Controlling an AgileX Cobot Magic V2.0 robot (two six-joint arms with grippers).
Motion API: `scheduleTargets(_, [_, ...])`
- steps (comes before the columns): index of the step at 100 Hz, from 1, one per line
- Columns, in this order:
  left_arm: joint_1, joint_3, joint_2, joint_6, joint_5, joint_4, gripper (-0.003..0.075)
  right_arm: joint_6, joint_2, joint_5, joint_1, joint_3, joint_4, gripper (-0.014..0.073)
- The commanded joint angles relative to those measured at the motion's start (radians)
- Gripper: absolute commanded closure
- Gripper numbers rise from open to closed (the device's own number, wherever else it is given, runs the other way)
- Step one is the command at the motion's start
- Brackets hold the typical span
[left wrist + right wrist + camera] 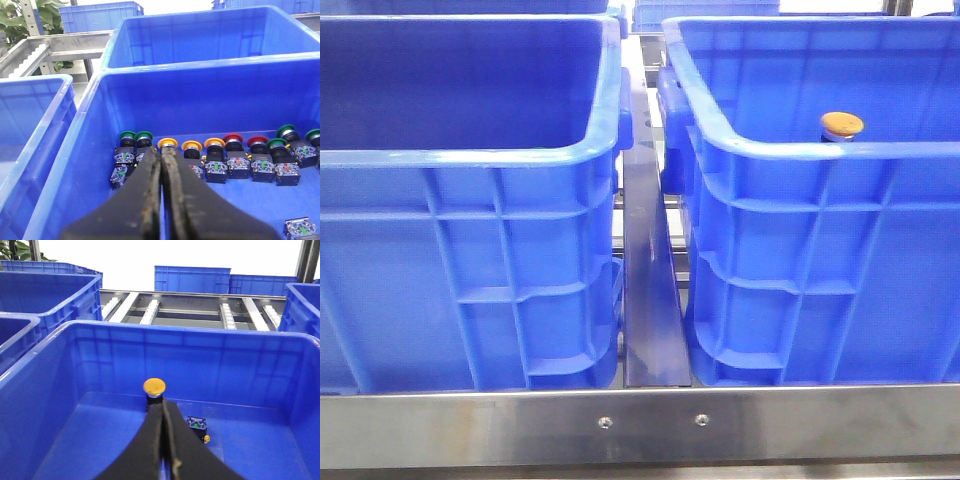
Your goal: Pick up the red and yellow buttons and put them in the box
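Both grippers sit clenched over their crates, nothing grasped.

The left gripper (161, 156) hangs centre frame before a row of buttons along the left crate (75, 150) floor: yellow button (168, 143) just beyond its tips, red button (233, 138) further right. Judged best: spread the fingers, descend squarely astride one cap. The right gripper (163, 412) points at an orange-yellow button (154, 386) in the right crate (60, 390).

I see two blue crates, left (470, 250) and right (820, 260), side by side on the steel bench (650, 425), a gap between them.
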State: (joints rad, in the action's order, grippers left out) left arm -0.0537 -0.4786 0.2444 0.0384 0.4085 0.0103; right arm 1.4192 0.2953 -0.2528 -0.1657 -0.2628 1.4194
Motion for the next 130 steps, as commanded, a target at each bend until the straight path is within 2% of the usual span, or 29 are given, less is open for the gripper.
scheduleTargets(1, [-0.002,-0.026,0.011,-0.009,-0.083,0.0,0.0739,0.001,0.007,0.002,0.001,-0.024,0.024,0.0661])
scheduleTargets(21, [-0.002,-0.026,0.011,-0.009,-0.076,0.0,0.0739,0.001,0.007,0.002,0.001,-0.024,0.024,0.0661])
scheduleTargets(36, [-0.002,0.017,0.009,-0.009,-0.143,-0.003,0.0739,0.001,0.007,0.002,0.001,-0.024,0.024,0.0661])
scheduleTargets(71, [0.006,0.307,-0.18,-0.01,-0.32,-0.021,0.0739,0.001,0.007,0.002,0.001,-0.024,0.024,0.0661])
scheduleTargets(88, [0.013,0.462,-0.288,-0.114,-0.344,-0.034,0.0739,0.001,0.007,0.002,0.001,-0.024,0.024,0.0661])
scheduleTargets(97, [0.035,0.526,-0.284,-0.115,-0.433,-0.034,0.0739,0.001,0.007,-0.001,0.001,-0.024,0.024,0.0661])
scheduleTargets(102, [0.051,0.519,-0.284,-0.115,-0.395,-0.037,0.0739,0.001,0.007,-0.003,0.001,-0.024,0.024,0.0661])
scheduleTargets(130, [0.065,0.523,-0.284,-0.115,-0.408,-0.038,0.0739,0.001,0.007,-0.018,0.001,-0.02,0.024,0.0661])
